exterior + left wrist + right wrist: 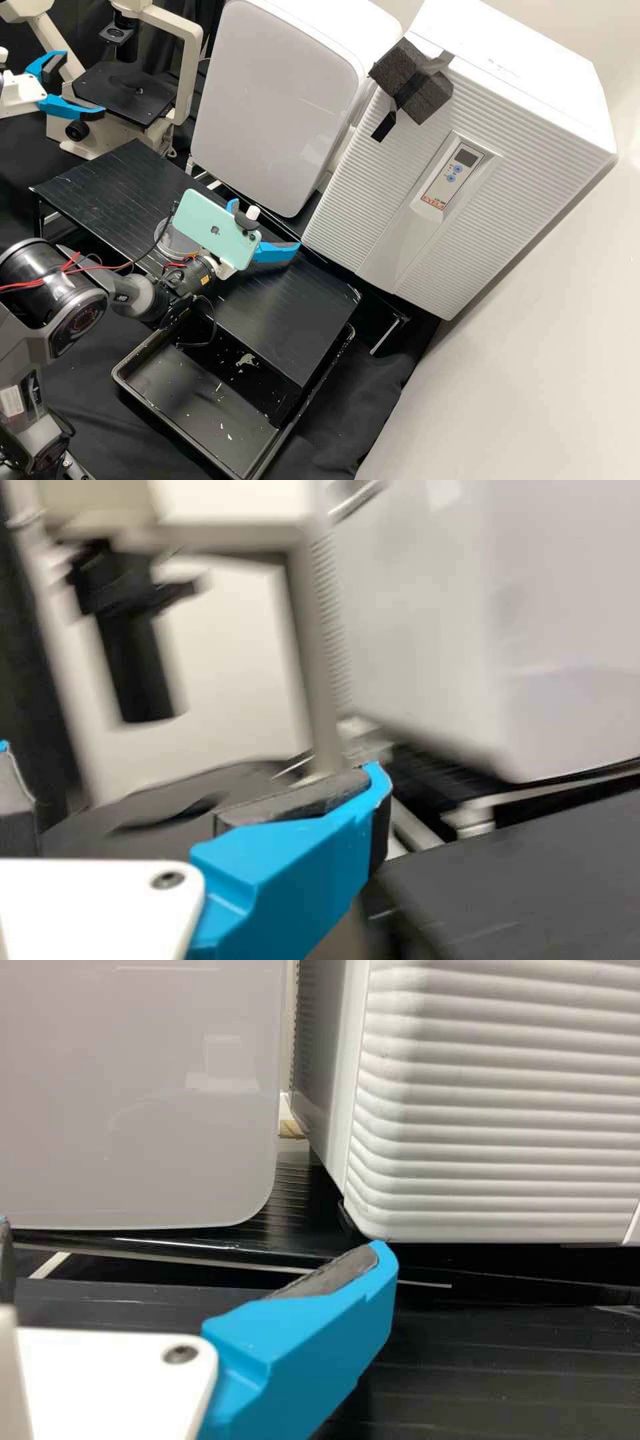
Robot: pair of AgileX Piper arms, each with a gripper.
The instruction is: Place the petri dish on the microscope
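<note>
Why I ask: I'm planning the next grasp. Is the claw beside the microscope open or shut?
Open. In the high view, the left claw has its two blue fingers well apart, beside the microscope.

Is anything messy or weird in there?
Yes. The black tray has little white flecks and one bigger pale patch on its dark floor. That looks odd, maybe dried splashes or peeled paint; I can't tell which.

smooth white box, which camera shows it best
The high view: nearly the whole front of the smooth white box is in sight there. The left wrist view shows a lower part of it; the right wrist view, one rounded corner of the front, near the ribbed box.
</note>
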